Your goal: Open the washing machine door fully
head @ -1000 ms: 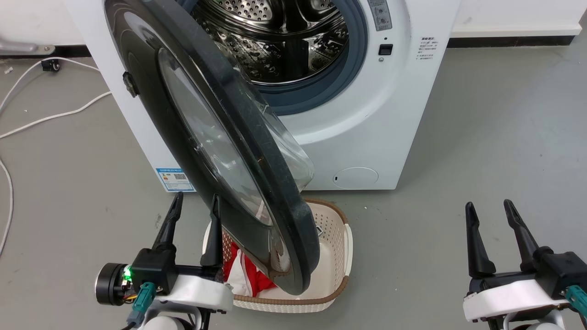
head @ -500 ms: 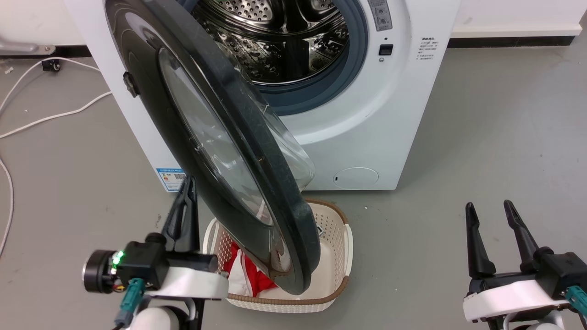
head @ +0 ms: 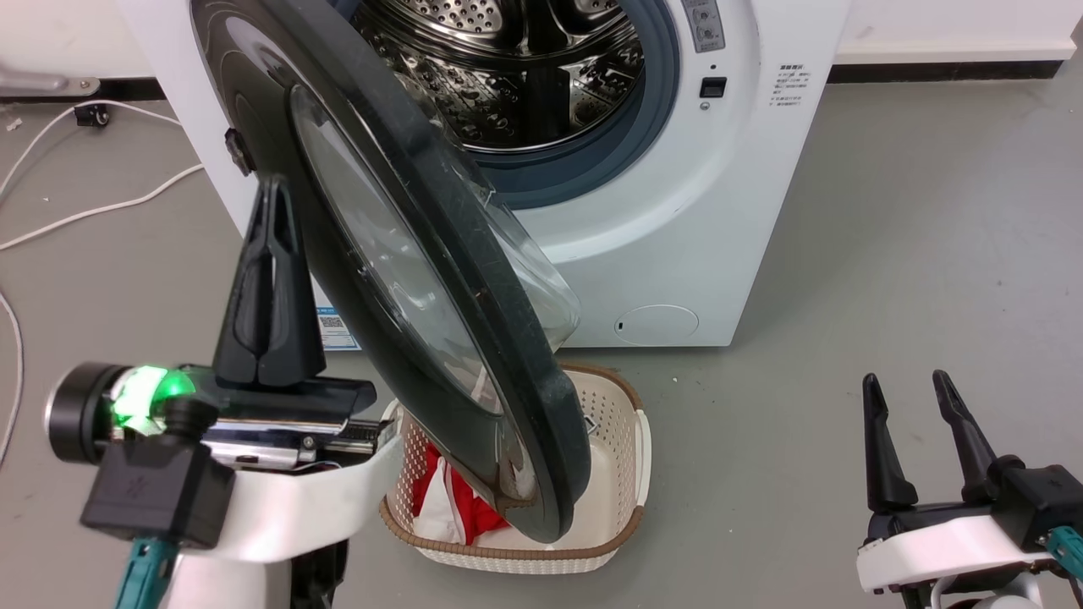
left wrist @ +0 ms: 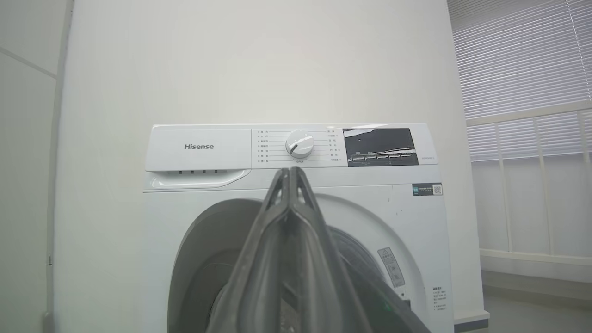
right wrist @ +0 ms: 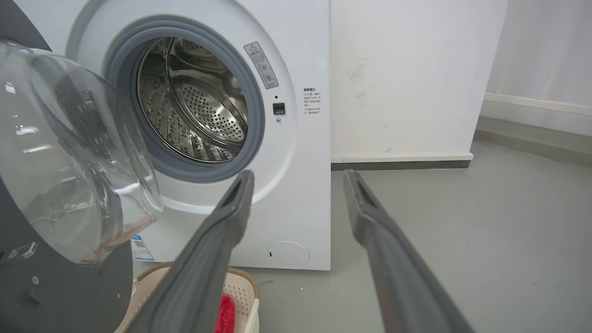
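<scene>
With its top cut off in head view, washing machine [head: 677, 211] has washing machine door [head: 406, 279] swung partway out on left hinge.
Door glossy black, bulging glass bowl, hides much of laundry basket [head: 626, 474] and red-white cloth [head: 448, 507]; open grey floor [head: 888, 254] to the right. Left gripper [head: 275, 190], fingers pressed together, empty, just beside door's outer face, contact unclear. Right gripper [head: 905, 381] spread wide, well apart, lower right.

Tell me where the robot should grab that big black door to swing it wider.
Probably the washing machine door by its thick black rim, far from the hinge. That rim faces the robot edge-on, so the open right pincer could come from the front, a finger each side. The bulging glass offers no hold.
</scene>
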You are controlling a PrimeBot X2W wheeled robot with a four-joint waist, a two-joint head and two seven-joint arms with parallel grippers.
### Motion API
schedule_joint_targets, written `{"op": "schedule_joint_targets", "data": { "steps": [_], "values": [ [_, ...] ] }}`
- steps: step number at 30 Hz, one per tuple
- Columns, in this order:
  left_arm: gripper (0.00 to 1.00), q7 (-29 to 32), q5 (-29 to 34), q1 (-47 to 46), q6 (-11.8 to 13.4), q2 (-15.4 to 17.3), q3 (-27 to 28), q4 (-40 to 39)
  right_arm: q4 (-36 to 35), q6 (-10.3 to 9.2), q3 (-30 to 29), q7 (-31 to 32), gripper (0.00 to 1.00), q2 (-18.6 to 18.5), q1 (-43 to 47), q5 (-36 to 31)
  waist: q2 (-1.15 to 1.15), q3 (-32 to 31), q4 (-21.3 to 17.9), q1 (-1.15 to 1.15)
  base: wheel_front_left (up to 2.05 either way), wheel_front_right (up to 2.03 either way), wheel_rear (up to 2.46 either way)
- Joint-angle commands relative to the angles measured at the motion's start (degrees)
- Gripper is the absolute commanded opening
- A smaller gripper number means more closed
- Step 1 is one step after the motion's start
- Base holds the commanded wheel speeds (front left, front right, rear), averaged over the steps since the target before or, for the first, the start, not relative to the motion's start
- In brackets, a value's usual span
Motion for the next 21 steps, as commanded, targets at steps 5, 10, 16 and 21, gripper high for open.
{"op": "schedule_joint_targets", "data": {
  "steps": [5, 10, 16, 21],
  "values": [
    [0.0, -0.1, 0.1, -2.5, -1.0, 0.0, -2.9, -4.5, 0.3, -0.04, -0.2, -0.2, 1.0, 0.2, -1.0, -0.3, 0.0, 0.1, -0.1, 0.0, 0.0, 0.0, 0.0],
    [0.0, -0.1, 0.6, -2.9, -3.6, 0.0, -8.9, -5.5, 0.6, -0.04, -0.1, -0.2, 1.0, 0.2, -0.9, -0.3, 0.0, 0.0, -0.4, 0.0, 0.0, 0.0, 0.0],
    [0.0, 1.0, 0.5, -1.5, -5.7, 0.0, -18.9, -2.8, 0.7, -0.04, -0.4, 0.0, 1.0, 0.2, -0.6, -0.2, 0.0, -0.1, -0.6, 0.0, 0.0, 0.0, 0.0],
    [0.0, 4.0, -0.1, 0.7, -6.7, 1.1, -26.1, 0.3, 0.7, -0.04, -0.3, 0.2, 1.0, 0.2, -0.2, 0.1, 0.0, -0.2, -0.5, 0.0, 0.0, 0.0, 0.0]
  ]
}}
